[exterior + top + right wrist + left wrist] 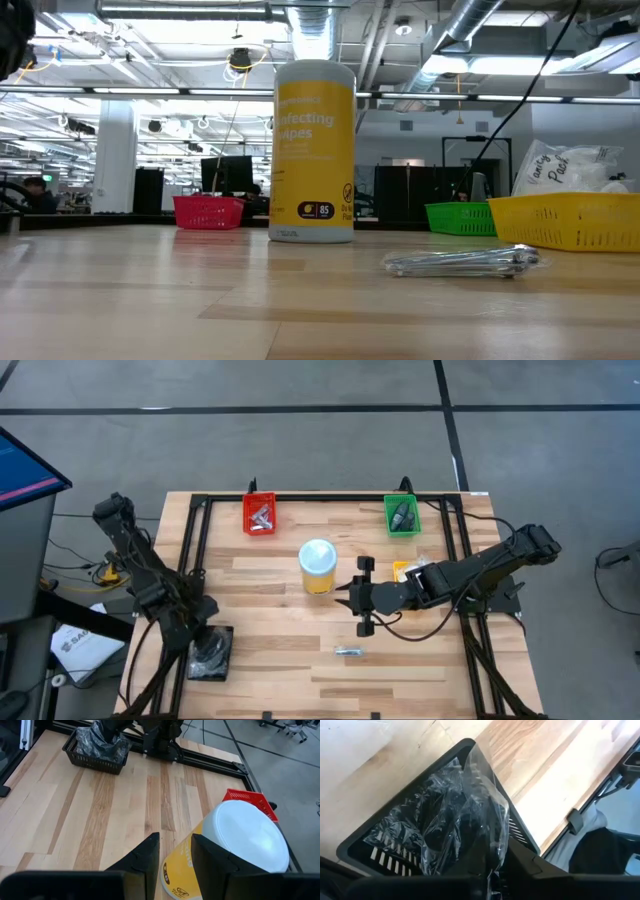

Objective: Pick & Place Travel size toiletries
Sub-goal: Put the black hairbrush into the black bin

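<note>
At the table's near left, my left gripper (208, 652) hangs over the black tray (226, 634), shut on a clear bag (485, 805) with a dark bundle inside. More such bags (405, 835) fill the tray. My right gripper (175, 851) stands open in mid-table, just short of the tall yellow tub (318, 566), with nothing between its fingers. A silvery toiletry (348, 651) lies flat on the wood near the front. The red tray (260, 515) holds silvery bits and the green tray (402, 515) holds dark bottles. My left gripper pinches the clear bag's crumpled film (496, 862) between its two fingers, coming steeply from above. The bag reaches from the fingers down into the black tray, where its dark bundle sits among the other bags. Whether it is lifted clear, I cannot tell.
A yellow tray (580, 222) with a white sachet (560, 165) stands at the right, partly under my right arm. A black frame (195, 540) runs along the table's left, far and right edges. Bare wood lies between the black tray and the silvery toiletry.
</note>
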Available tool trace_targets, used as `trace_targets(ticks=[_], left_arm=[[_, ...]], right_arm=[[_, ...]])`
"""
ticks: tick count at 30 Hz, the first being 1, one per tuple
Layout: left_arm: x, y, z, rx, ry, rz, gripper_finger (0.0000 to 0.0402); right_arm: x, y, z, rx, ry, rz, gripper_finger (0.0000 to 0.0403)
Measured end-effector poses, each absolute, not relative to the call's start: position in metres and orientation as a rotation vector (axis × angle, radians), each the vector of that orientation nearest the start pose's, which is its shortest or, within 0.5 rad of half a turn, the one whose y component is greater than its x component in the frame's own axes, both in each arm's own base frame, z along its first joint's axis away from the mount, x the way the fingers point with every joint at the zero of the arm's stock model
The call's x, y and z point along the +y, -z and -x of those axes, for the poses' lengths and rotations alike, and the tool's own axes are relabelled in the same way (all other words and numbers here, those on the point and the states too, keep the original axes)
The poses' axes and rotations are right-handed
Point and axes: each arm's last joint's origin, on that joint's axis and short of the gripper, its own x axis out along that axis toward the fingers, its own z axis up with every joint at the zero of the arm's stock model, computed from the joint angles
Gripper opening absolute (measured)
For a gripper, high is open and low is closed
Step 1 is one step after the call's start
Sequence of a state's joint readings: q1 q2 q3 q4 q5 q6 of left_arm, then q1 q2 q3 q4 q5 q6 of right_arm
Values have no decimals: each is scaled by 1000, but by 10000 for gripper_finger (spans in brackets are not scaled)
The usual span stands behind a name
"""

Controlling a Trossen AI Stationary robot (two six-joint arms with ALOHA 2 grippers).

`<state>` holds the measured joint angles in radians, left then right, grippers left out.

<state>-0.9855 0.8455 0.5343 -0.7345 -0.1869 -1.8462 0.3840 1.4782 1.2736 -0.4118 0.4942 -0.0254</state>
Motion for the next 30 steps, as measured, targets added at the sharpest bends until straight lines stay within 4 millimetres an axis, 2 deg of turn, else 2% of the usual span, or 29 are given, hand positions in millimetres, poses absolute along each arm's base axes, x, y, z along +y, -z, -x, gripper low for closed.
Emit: trace_targets(ticks=[11, 22, 30], left_arm=[[-120, -198, -84, 1202, -281, 1041, 79], [-119, -200, -83, 1201, -250, 1030, 193], [-105, -208, -76, 1148, -229, 1030, 205]], right_arm=[[109, -321, -305, 563, 99, 288, 102], [109, -321, -305, 563, 99, 288, 102], [110, -314, -300, 642, 76, 230, 102]])
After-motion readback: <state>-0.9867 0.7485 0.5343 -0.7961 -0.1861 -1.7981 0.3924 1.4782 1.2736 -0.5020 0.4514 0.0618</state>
